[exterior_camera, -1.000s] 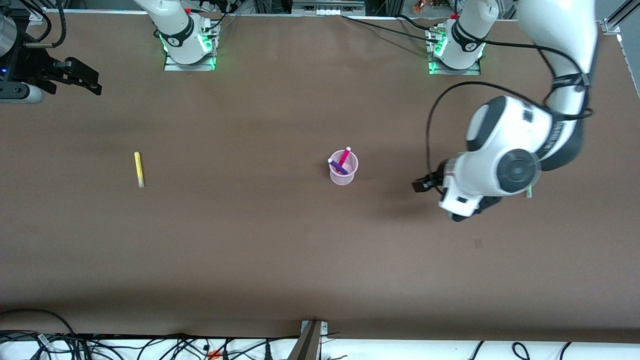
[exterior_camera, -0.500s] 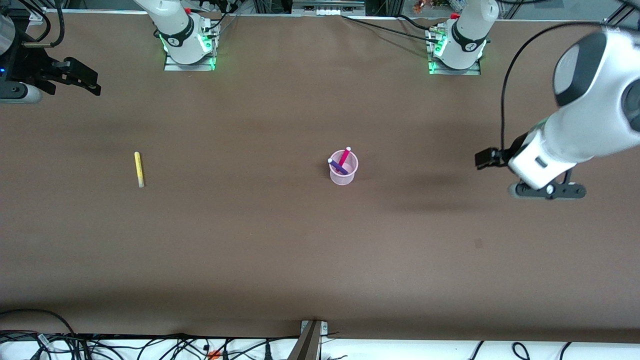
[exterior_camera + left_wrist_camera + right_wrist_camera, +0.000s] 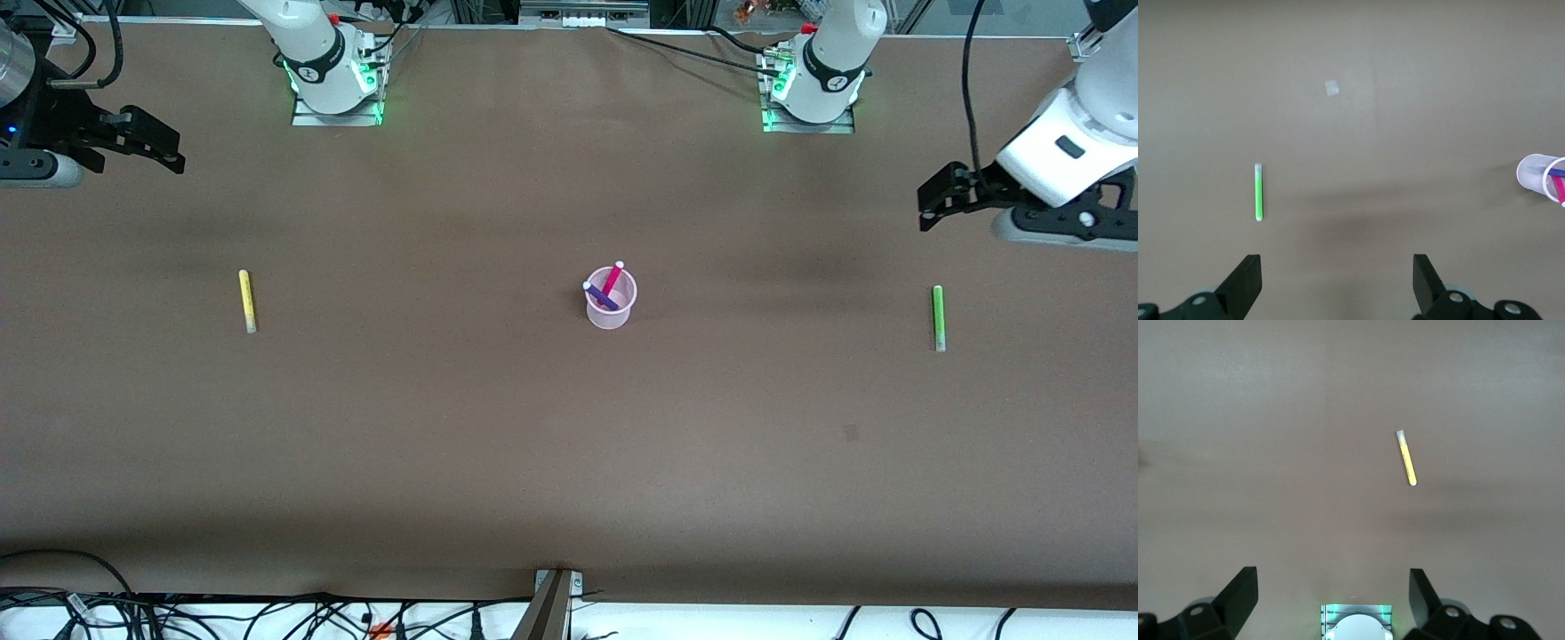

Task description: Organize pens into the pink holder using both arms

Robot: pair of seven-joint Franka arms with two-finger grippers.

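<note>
The left arm has swung back up toward its own end of the worktop (image 3: 569,462), uncovering the green pen (image 3: 937,317), so that pen looks like the next pick. The left gripper (image 3: 930,206) hangs released; the right gripper (image 3: 173,153) waits released. Four pens: magenta pen (image 3: 613,277) and purple pen (image 3: 601,296) in the one pink holder (image 3: 611,313), yellow pen (image 3: 246,300) lying loose.
</note>
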